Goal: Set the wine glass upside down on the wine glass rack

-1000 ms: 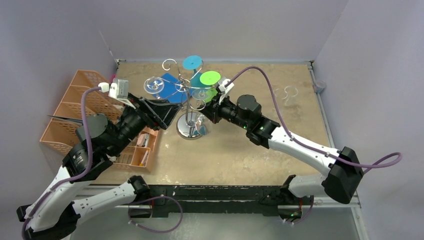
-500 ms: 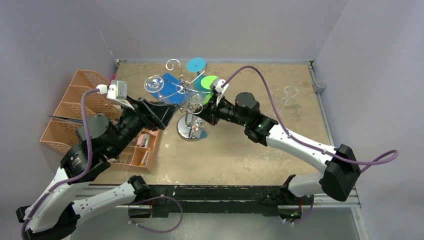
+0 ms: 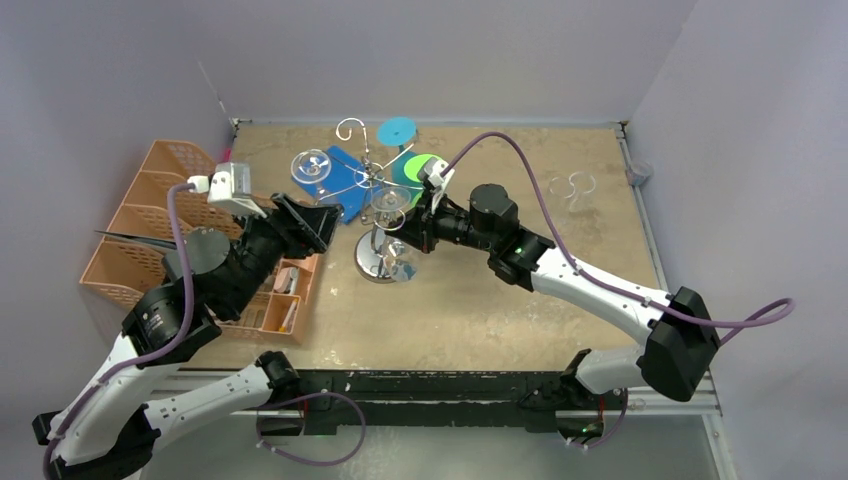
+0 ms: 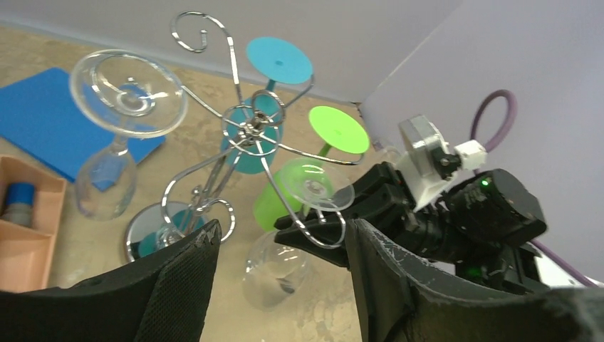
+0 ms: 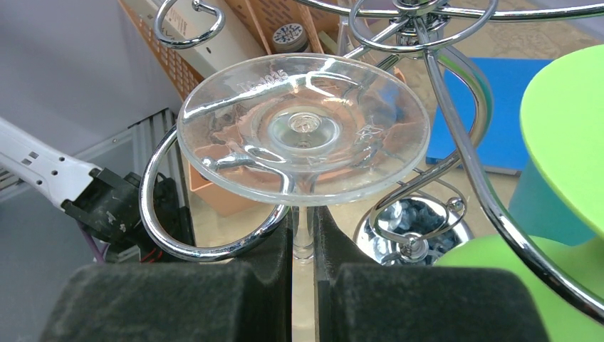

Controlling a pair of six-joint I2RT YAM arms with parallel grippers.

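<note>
The wine glass rack (image 3: 368,182) stands mid-table on its round shiny base (image 3: 372,262). My right gripper (image 3: 412,214) is shut on the stem of a clear wine glass (image 3: 390,198), held upside down. In the right wrist view the stem (image 5: 303,239) is pinched between the black pads. The round foot (image 5: 303,132) lies over a curled rack arm (image 5: 171,239), and the stem passes just outside the curl. The left wrist view shows the same foot (image 4: 320,192) at the curl, with the bowl (image 4: 274,267) hanging below. My left gripper (image 3: 318,218) is open and empty, just left of the rack (image 4: 249,128).
Another clear glass (image 3: 312,165) hangs upside down on the rack's left arm. A teal glass (image 3: 397,130) and a green one (image 3: 420,168) hang at its back. An orange organizer (image 3: 150,220) stands at the left, a blue mat (image 3: 335,165) lies behind the rack, and clear rings (image 3: 572,185) lie at the right.
My right gripper has carried the clear glass leftward onto the rack's curled arm. The left gripper has drawn back slightly to the left, still open.
</note>
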